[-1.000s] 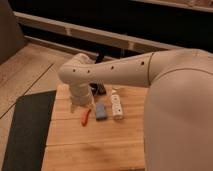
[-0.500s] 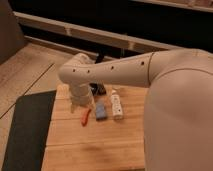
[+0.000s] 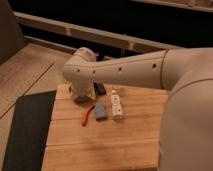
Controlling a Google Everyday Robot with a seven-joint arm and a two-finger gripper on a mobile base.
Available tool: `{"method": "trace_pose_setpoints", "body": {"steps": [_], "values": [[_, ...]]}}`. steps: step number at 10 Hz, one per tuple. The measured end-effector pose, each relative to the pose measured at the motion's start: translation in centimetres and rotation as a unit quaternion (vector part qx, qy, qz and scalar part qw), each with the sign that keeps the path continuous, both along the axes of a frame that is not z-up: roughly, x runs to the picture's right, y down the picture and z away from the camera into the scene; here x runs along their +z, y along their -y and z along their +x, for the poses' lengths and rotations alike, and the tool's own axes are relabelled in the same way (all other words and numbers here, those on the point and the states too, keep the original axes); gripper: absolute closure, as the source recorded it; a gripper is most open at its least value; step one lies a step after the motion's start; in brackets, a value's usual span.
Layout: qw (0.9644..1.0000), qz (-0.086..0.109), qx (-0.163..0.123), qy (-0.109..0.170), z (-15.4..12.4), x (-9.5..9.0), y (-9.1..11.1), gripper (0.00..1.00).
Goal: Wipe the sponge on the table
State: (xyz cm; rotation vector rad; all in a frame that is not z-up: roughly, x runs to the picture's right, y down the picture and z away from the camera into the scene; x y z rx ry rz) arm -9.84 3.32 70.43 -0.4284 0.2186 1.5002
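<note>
The sponge [image 3: 100, 111], a small blue-grey block, lies flat on the wooden plank table [image 3: 100, 145], near its far half. My white arm reaches in from the right and bends down over the table's far left corner. The white gripper [image 3: 95, 91] hangs at the end of the arm, just behind and slightly left of the sponge, partly hidden by the wrist. It sits well above the boards and holds nothing that I can see.
A thin red-orange stick [image 3: 89, 114] lies right beside the sponge on its left. A white oblong bottle [image 3: 116, 106] lies on its right. A dark mat [image 3: 27, 130] covers the floor left of the table. My arm's bulk fills the right side.
</note>
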Motion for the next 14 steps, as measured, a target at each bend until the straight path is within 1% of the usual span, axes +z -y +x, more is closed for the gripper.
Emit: {"method": "trace_pose_setpoints", "body": {"steps": [1,2,4,6,7,8,9,10,11,12,13,14], "values": [[0.9999,0.008,0.010,-0.003,1.0,-0.2,0.1,0.35],[0.9998,0.012,0.016,-0.007,1.9,-0.2,0.2,0.35],[0.9998,0.010,0.015,-0.005,1.5,-0.2,0.0,0.35],[0.9998,0.008,0.018,-0.008,1.8,0.0,-0.1,0.35],[0.9995,-0.003,0.022,-0.023,3.0,0.9,-1.0,0.35],[0.9982,-0.016,0.033,-0.047,5.4,1.9,-2.2,0.35],[0.9967,-0.024,0.047,-0.062,7.3,2.6,-3.2,0.35],[0.9951,-0.028,0.065,-0.068,8.9,3.3,-4.0,0.35],[0.9944,-0.025,0.078,-0.067,9.6,3.7,-4.1,0.35],[0.9935,-0.018,0.095,-0.059,10.5,4.4,-4.2,0.35],[0.9934,-0.016,0.101,-0.052,10.8,4.7,-4.3,0.35],[0.9939,-0.011,0.104,-0.036,11.0,5.4,-4.5,0.35]]}}
